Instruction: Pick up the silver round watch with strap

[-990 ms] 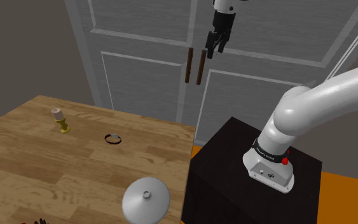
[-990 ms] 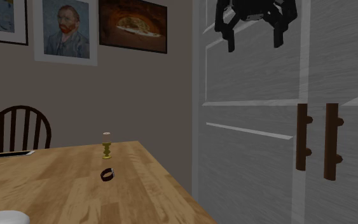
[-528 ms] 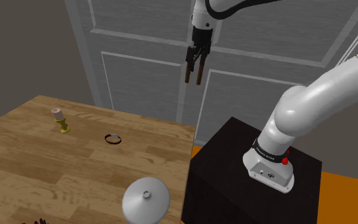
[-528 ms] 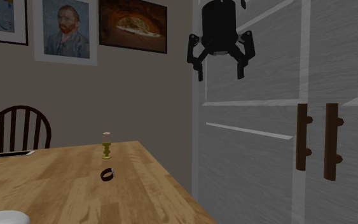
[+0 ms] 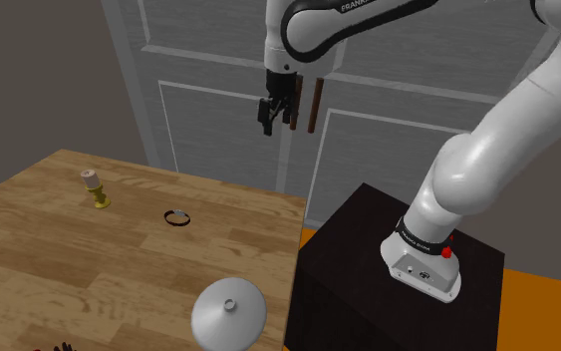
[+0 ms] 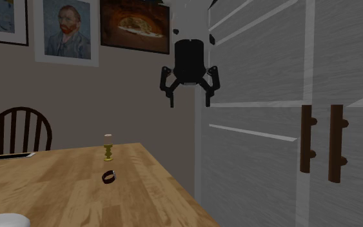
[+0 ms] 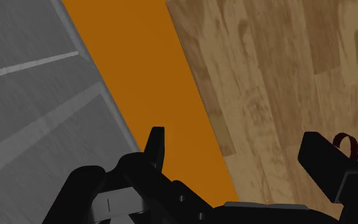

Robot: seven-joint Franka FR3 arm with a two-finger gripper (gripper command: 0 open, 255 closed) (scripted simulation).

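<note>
Gripper lower than before, fingers spread, well apart from the watch

Gripper: black, pointing down, high in the air before the grey panelled doors, just beside their two brown handles
Arm: white with dark joints, rising from the black stand at lower right and arching over toward the left
Watch: small ring with a dark strap and pale face, lying on the wooden bench, well below the gripper, untouched
Candlestick: small, brass-coloured, upright with a pale stub, left of the watch and apart from it
Lid: grey round dome with a knob, at the bench's near right edge
Floor: orange, beside the stand
</note>
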